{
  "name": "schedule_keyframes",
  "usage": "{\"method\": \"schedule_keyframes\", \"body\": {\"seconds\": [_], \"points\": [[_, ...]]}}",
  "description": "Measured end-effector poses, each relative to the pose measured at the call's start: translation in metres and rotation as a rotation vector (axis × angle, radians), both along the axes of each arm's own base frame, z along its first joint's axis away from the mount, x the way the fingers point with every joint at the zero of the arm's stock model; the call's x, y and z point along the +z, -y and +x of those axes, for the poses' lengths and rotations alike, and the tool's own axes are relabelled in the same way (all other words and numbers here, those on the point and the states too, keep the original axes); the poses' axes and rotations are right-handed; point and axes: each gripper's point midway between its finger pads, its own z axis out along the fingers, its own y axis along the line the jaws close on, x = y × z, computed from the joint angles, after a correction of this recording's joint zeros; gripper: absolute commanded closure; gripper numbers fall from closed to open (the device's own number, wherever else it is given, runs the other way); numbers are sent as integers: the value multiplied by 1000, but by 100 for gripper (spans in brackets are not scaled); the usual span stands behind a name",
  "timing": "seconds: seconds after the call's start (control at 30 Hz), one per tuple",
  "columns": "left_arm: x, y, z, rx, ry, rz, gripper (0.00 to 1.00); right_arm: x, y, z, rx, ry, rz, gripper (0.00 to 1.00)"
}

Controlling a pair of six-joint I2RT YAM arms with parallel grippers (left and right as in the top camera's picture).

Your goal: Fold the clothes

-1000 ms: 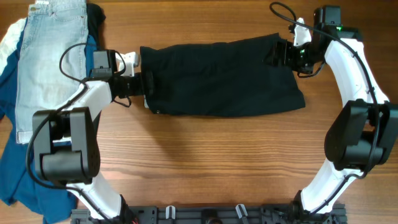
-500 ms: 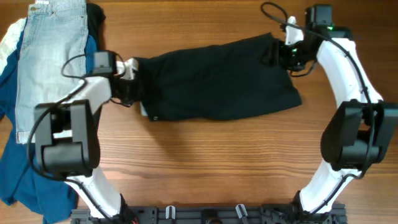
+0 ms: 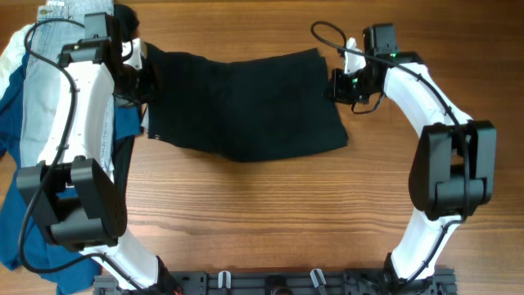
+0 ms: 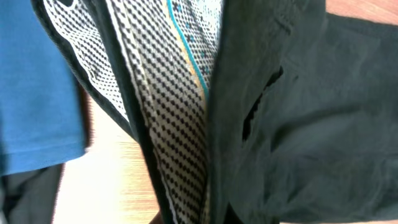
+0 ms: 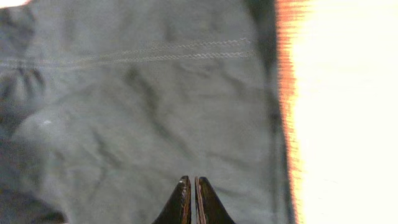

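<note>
We've got the black shorts (image 3: 246, 102) up at the 12 o'clock end of the wooden table (image 3: 270, 213), spread flat-ish as a wide, slightly sagging rectangle. The fabric is thin and matte, with soft wrinkles and a double row of stitching along one hem. Up close on the left wrist cam, the inside lining (image 4: 168, 106) is a pale mesh covered in black dots, with a thin teal and yellow stripe running through it.

The left gripper (image 3: 141, 83) sits at the shorts' 9 o'clock edge. Its fingertips are mostly buried in cloth, but it's clamped on that waistband end. The right gripper (image 3: 336, 85) is at the 3 o'clock edge, with its fingers pressed tight together and pinching the thin fabric.

The left arm runs up from the 7 o'clock base straight over the clothes pile, with its wrist turned toward 3 o'clock. The right arm arches up from 5 o'clock, elbow out at 3 o'clock, and its forearm angles in toward 10 o'clock.

Over at 9 o'clock there's a heap with pale denim shorts (image 3: 45, 106) lying on a deep-blue garment (image 3: 16, 221).
</note>
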Motion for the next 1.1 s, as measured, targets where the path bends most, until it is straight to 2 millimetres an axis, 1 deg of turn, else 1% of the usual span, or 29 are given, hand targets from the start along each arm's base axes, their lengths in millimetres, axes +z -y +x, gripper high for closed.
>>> {"method": "schedule_keyframes", "body": {"seconds": [0.03, 0.1, 0.2, 0.3, 0.33, 0.37, 0.4, 0.47, 0.53, 0.6, 0.67, 0.7, 0.73, 0.8, 0.87, 0.93, 1.0, 1.07, 1.1], "points": [[6, -4, 0, -1, -1, 23, 96, -12, -1, -4, -9, -21, 9, 96], [17, -9, 5, -1, 29, 56, 96, -23, -5, -9, -9, -36, 39, 96], [20, -14, 7, -13, 41, 90, 96, -22, -12, -4, -2, -15, 58, 96], [24, -20, 5, -12, 36, 124, 96, -19, -27, 0, 17, 13, 75, 96], [28, -19, 7, -13, 44, 128, 96, -21, -31, -1, 23, 11, 77, 96], [31, -18, 9, -17, 53, 128, 96, -28, -40, -3, 31, -4, 83, 96], [31, -13, 9, -26, 55, 124, 96, -34, -44, -6, 36, -20, 83, 96], [32, 6, 11, -58, 60, 113, 96, -40, -46, -8, 36, -38, 82, 95], [33, 40, 13, -100, 75, 85, 96, -40, -46, -8, 36, -39, 84, 96], [35, 63, 16, -107, 92, 59, 96, -40, -46, -8, 35, -38, 82, 96], [39, 95, 19, -114, 115, 12, 96, -41, -46, -8, 29, -41, 82, 95], [43, 117, 21, -122, 137, -27, 96, -41, -46, -8, 28, -42, 82, 96], [45, 129, 21, -127, 142, -46, 96, -41, -46, -8, 28, -42, 82, 96], [51, 159, 23, -130, 173, -92, 96, -41, -46, -8, 28, -41, 82, 96], [56, 186, 21, -151, 195, -129, 96, -41, -46, -8, 28, -42, 82, 96], [58, 205, 20, -164, 209, -154, 96, -41, -46, -8, 28, -42, 81, 96], [53, 223, 24, -174, 220, -175, 96, -41, -45, -8, 27, -41, 79, 96], [34, 242, 25, -191, 195, -184, 96, -41, -45, -8, 25, -42, 79, 96], [15, 255, 22, -200, 155, -183, 96, -39, -45, -5, 24, -33, 88, 96]]}}
